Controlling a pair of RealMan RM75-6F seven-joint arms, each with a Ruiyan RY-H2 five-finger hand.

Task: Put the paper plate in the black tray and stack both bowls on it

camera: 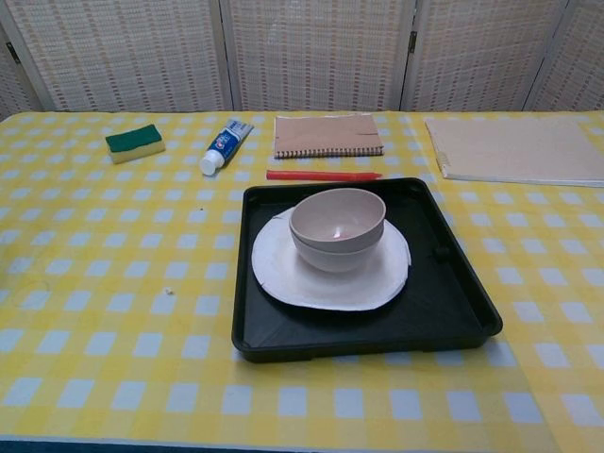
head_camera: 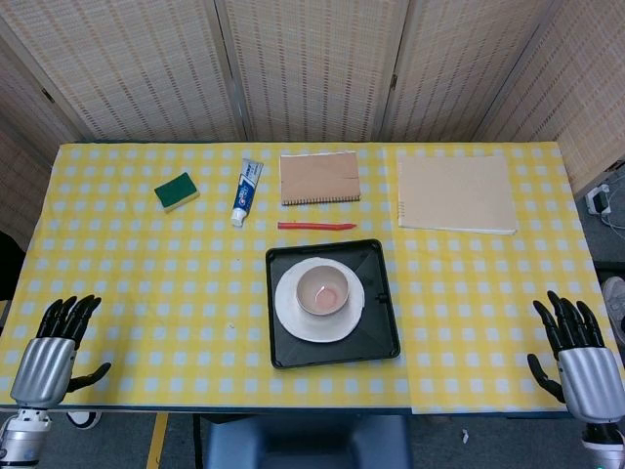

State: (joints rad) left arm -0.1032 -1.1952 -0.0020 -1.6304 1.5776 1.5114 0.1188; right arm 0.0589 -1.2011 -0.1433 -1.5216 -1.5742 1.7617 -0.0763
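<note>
Paper plate (camera: 330,278) lying in black tray (camera: 462,311) mid-bench; two bowls (camera: 337,226) nested upright on it. Task judged complete.

Risks: plate sits off-centre, toward tray's left wall; any nudge to tray or tablecloth could slide or tip the stack.

Left hand (head_camera: 47,363) and right hand (head_camera: 582,369) at bench's near corners, well apart from tray, fingers spread, holding nothing.

Count: one tray, one plate, two bowls, one sponge (head_camera: 177,191), one toothpaste tube (head_camera: 246,191), one red pen (head_camera: 315,226), two notebooks (head_camera: 319,178).
</note>
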